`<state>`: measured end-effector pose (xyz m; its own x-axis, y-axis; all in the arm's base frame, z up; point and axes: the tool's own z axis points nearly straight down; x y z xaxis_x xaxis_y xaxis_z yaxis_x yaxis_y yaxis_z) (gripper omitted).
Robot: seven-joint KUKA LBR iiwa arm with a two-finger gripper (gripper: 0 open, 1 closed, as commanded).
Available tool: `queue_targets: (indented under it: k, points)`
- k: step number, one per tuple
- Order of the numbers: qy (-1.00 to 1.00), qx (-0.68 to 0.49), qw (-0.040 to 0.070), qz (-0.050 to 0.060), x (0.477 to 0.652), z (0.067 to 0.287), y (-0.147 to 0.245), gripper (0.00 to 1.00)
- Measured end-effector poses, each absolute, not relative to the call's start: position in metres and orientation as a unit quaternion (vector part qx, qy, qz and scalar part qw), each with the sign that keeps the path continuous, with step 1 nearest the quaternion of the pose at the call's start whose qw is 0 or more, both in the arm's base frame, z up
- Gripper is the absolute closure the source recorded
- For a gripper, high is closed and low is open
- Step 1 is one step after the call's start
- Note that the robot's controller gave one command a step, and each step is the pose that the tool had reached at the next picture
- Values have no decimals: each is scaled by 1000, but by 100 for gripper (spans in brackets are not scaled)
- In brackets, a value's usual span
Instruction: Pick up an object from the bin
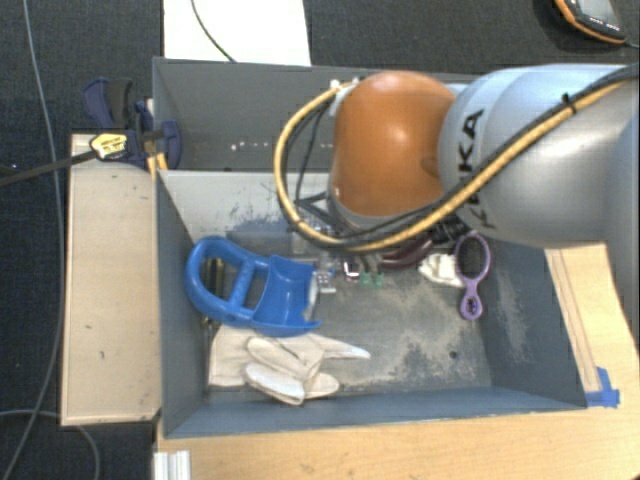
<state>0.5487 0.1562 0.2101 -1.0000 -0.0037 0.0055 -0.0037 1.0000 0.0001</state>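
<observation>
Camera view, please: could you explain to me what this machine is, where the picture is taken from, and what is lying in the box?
The picture is taken by one camera looking down into a grey metal bin from above and a little to one side. The big silver shape coming in from the right is a robot arm. The orange cover and the cables are fixed to its wrist and are part of the machine. Its job is to pick one loose thing out of the bin.

The hand sits under the cover, low in the bin, right beside the right edge of a blue scoop. Whether it grips anything cannot be seen from here.

Below the scoop lies a white glove. On the right are a purple looped tool and a small white piece beside it.
</observation>
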Motion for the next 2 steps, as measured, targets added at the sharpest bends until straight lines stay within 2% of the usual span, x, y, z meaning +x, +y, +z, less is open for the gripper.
queue_targets:
  k: [1, 2]
  points:
    - [-1000, -1, -1, -1, 550, 215, 155, 0]
    - [-998, 59, -6, -2, 535, 78, 227, 0]
